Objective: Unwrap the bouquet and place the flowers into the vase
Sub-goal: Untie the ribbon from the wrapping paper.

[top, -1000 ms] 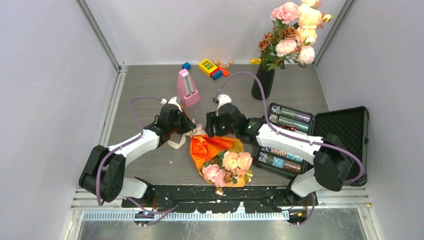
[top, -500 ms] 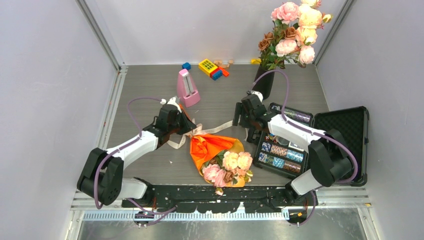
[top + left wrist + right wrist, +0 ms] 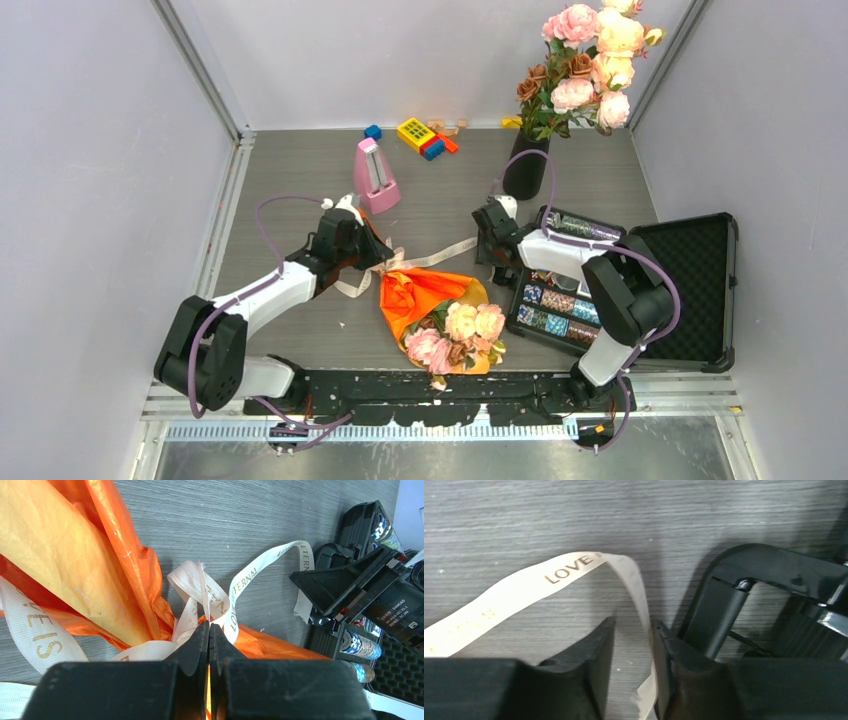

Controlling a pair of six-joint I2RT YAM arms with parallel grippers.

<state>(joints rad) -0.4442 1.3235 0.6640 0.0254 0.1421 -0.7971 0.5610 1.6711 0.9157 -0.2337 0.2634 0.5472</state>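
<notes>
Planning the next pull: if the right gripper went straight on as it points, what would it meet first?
The right gripper would likely meet the cream ribbon, which runs between its jaws and loops just ahead; beyond that, bare table.

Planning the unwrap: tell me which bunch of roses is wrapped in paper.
The bouquet lying flat, wrapped in orange paper; the other roses stand unwrapped in the black vase at the back right.
</notes>
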